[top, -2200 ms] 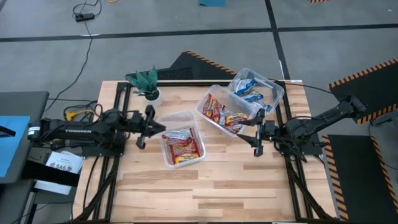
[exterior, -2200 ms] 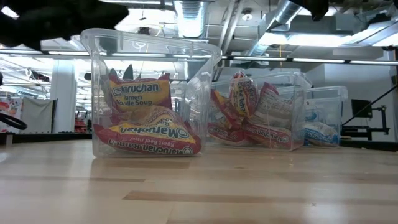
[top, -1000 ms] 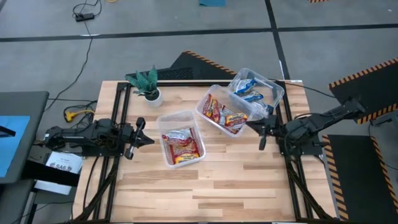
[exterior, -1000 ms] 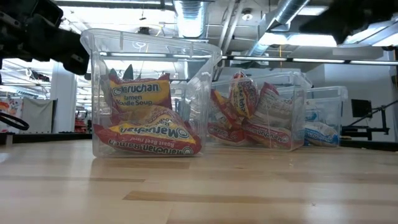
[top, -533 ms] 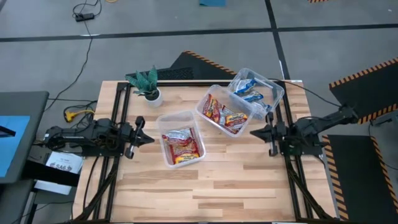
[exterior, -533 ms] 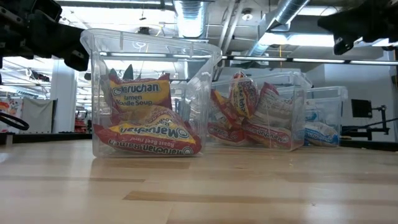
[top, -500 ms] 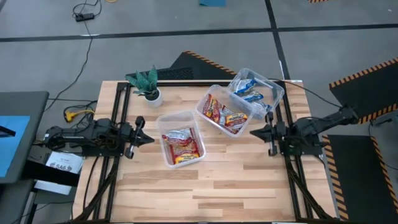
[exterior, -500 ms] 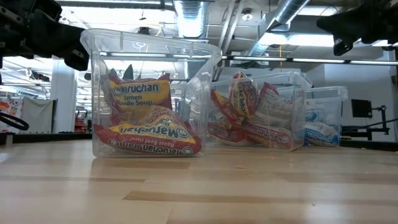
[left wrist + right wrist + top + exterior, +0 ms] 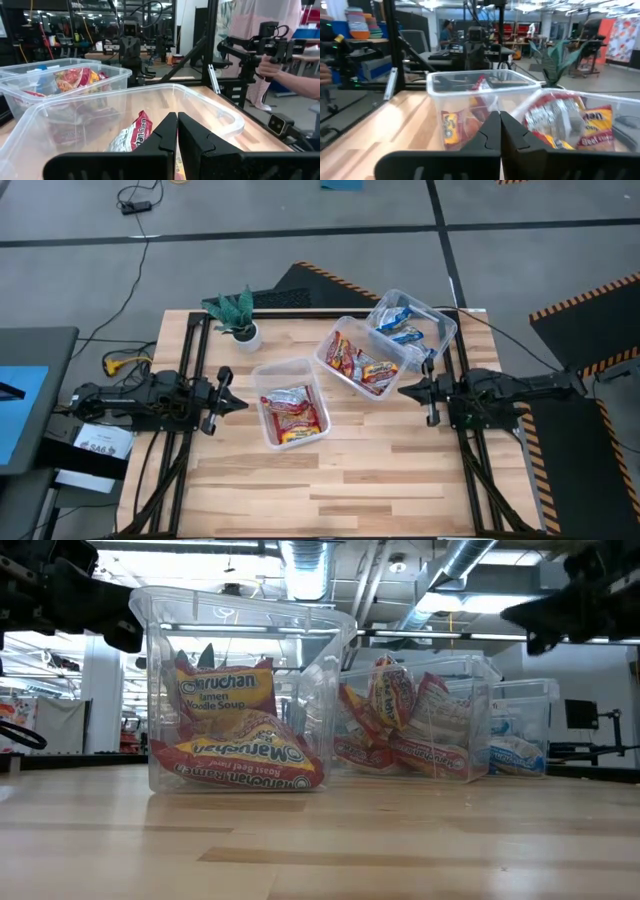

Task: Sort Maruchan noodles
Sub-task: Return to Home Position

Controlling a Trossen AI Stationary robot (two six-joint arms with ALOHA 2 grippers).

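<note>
The left tool [image 9: 238, 402] sits clenched and empty at the left edge of the worktop [image 9: 350, 475], beside the near tub [image 9: 280, 365]. The right tool [image 9: 405, 392] is likewise clenched on nothing, just off the middle tub [image 9: 335, 330]. Every noodle packet in view lies in a tub: yellow-and-red packets [image 9: 293, 415] in the near one, red-and-silver packets [image 9: 360, 365] in the middle, blue packets [image 9: 402, 327] in the far tub [image 9: 445, 320]. To park well, I judge you should draw each arm straight back and level, clear of the tub rims.
</note>
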